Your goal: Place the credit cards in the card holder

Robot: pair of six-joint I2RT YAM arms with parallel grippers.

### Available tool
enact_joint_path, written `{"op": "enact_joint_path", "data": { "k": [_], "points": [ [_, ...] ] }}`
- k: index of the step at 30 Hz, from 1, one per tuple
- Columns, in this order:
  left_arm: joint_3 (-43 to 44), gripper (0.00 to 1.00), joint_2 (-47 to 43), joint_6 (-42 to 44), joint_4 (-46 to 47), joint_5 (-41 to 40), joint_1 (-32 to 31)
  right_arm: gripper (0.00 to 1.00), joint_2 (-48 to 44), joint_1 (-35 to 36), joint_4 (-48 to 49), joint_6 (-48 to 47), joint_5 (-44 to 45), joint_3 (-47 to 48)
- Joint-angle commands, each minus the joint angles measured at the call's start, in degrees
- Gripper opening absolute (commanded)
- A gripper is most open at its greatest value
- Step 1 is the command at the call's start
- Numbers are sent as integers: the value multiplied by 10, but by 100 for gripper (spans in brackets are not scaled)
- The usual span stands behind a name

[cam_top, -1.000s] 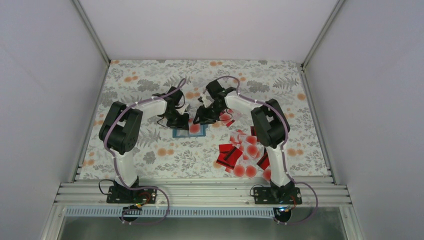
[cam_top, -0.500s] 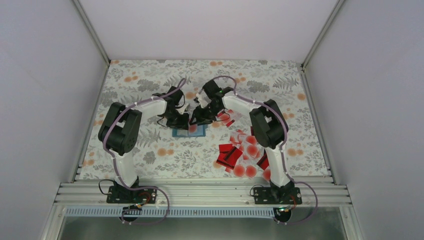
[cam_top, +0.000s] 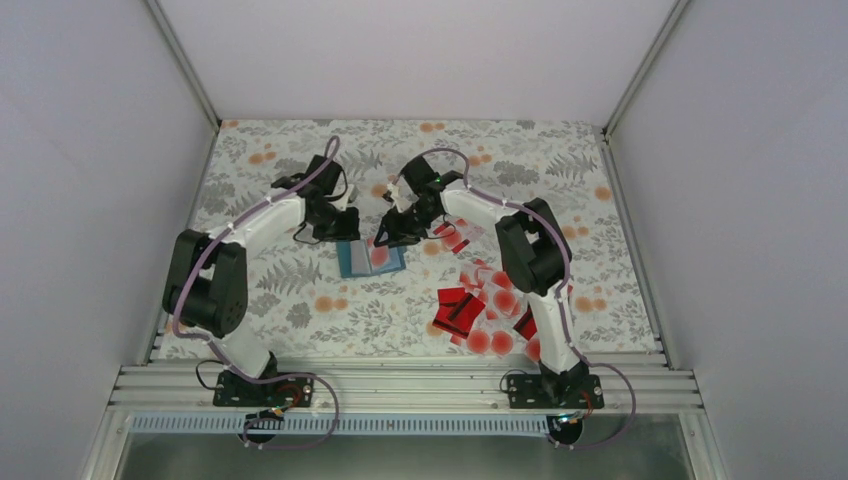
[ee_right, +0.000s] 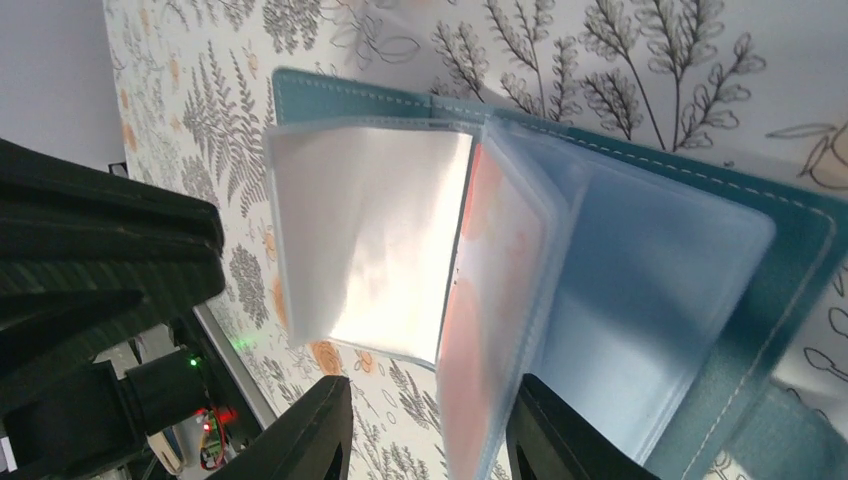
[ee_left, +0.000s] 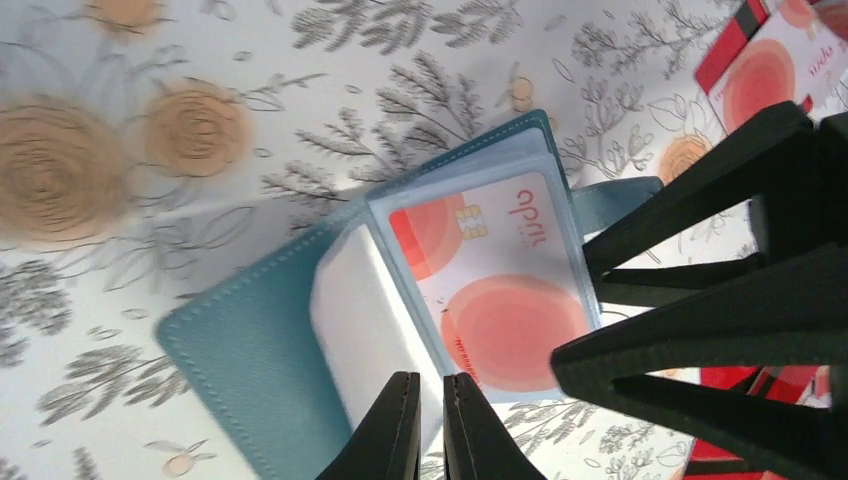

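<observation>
The card holder (cam_top: 370, 258) is lying open on the desk (cam_top: 290, 305), the right pincer (ee_right: 430, 392) spread astride its card-filled sleeve (ee_right: 500, 300) and the left pincer (ee_left: 432, 388), pressed together, hovering over its left half.

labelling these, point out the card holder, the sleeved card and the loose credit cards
card holder (ee_left: 235, 350), left wrist view, teal outer cover
sleeved card (ee_left: 505, 300), left wrist view, its large red dot
loose credit cards (cam_top: 457, 311), top view, solid red card

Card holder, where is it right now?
In the top view the card holder lies open mid-tablecloth, by the right gripper, with the loose credit cards to its right.
</observation>
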Motion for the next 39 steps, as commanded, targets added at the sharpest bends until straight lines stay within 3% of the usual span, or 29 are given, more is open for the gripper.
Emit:
{"op": "enact_joint_path", "data": {
  "k": [1,15,26,39],
  "points": [
    [-21,9,-32,0,-25,-47,21,40,12,10,-6,-4,-12,29],
    [-112,9,-38,-20,-24,-125,39,40,13,16,-3,-1,-12,29],
    [-119,9,7,-8,31,-55,39,40,16,27,-1,-10,-30,42],
    [-108,9,21,0,45,-29,39,40,56,52,-10,-20,-67,101]
  ]
}}
